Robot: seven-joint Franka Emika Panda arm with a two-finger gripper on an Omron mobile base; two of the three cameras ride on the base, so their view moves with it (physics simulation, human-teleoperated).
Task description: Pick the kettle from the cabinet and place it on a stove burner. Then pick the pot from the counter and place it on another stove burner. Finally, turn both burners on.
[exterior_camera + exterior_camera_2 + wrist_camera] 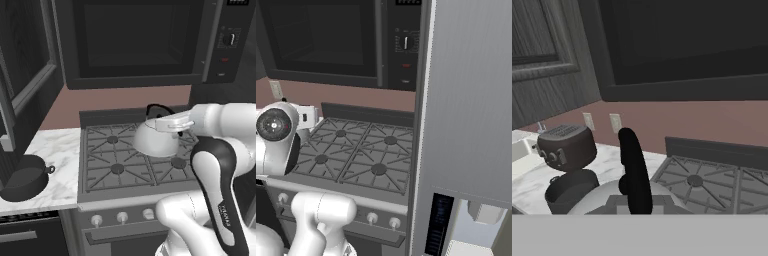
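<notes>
gripper (161, 121): clamped together on the thin black handle (633, 172) of the kettle; in the hand view the handle arches straight up between the finger tips, so the grip looks set on its near side.

why held so: taking the handle at its near side lets the body hang straight below the hand, spout level, which suits setting it down flat on a grate.

kettle (156, 140): directly under the gripper, hanging from it over the stove, seemingly clear of the grates, though I cannot tell for sure. It sits above the middle of the cooktop, nearer the front row.

burners (117, 169): below and around the kettle; the front-left one lies ahead and to the side of the gripper, bare. Judged from this, the first placing is near but not done.

knobs (122, 217): on the stove's front edge, lower than the gripper and nearer the base, untouched.

pot (24, 177): well off to the gripper's left, on the counter (55, 150) just beside the stove's edge, upright and open. It probably waits there so the second burner trip is short.

toaster (567, 145): farther left than the pot, just behind it on the counter.

microwave (140, 40): above the gripper, overhanging the cooktop, so lifting room is limited.
</notes>
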